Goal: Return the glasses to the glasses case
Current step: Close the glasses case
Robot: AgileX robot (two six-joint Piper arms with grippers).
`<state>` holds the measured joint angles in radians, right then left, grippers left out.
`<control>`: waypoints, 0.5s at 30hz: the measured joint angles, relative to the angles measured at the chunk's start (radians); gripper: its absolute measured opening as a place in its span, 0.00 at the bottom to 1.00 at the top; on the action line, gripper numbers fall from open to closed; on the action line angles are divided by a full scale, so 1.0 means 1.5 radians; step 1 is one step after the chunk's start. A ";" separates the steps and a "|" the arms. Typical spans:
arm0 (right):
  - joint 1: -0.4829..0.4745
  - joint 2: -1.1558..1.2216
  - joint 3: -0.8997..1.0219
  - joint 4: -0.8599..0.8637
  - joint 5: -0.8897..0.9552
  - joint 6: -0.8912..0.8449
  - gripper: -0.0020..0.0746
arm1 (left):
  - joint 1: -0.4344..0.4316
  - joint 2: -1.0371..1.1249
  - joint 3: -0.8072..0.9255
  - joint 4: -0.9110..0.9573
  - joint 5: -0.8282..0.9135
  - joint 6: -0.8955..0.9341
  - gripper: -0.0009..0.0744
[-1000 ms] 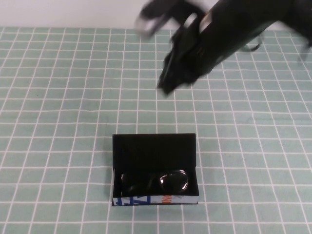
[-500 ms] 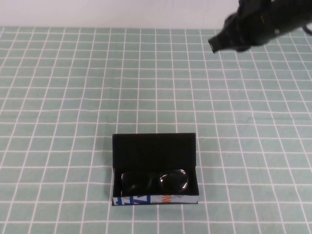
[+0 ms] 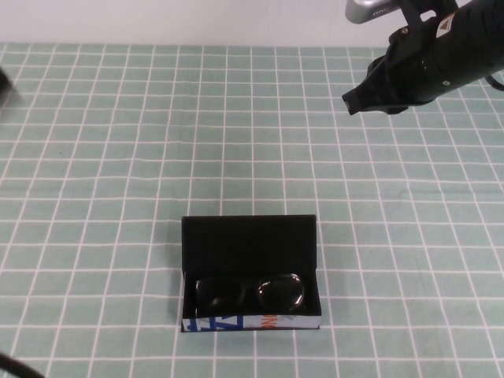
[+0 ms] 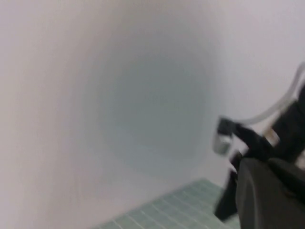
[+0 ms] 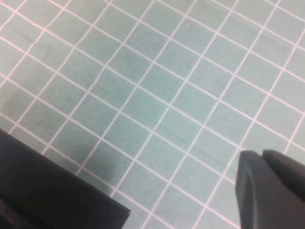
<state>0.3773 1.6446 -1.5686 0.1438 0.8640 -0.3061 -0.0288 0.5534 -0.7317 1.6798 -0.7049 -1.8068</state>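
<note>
Green checked mat (image 3: 118, 157): we list glasses (image 3: 250, 293) inside open glasses case (image 3: 249, 244). Right gripper (image 3: 353, 102) far right, closed, empty; left gripper also closed, empty.

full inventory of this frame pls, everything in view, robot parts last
glasses case: 1, black with a white front edge printed blue and orange, lid flap open, on the table near its front edge, about centre.
glasses: 1 pair, black rims with clear lenses, lying inside the open case behind its front edge.
table cover: 1, pale green with a white grid, under everything.
wall: white, along the far edge of the table.
right gripper: 1, black, shut and holding nothing, raised over the far right of the table, well clear of the case.
left gripper: not seen in the high view; its wrist camera faces the wall and the right arm.
</note>
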 joint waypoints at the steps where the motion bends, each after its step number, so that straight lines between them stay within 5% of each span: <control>1: 0.000 0.000 0.000 0.000 0.000 0.000 0.01 | 0.000 0.000 -0.021 -0.010 0.028 0.007 0.01; 7: 0.000 0.000 0.000 0.000 0.002 -0.002 0.01 | 0.000 0.000 -0.116 0.047 0.185 0.195 0.01; 15: 0.000 0.000 0.000 0.000 0.015 -0.002 0.01 | 0.000 0.000 -0.073 -0.033 0.621 0.458 0.01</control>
<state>0.3773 1.6446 -1.5686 0.1438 0.8863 -0.3085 -0.0288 0.5534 -0.8408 1.6297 0.2260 -1.1203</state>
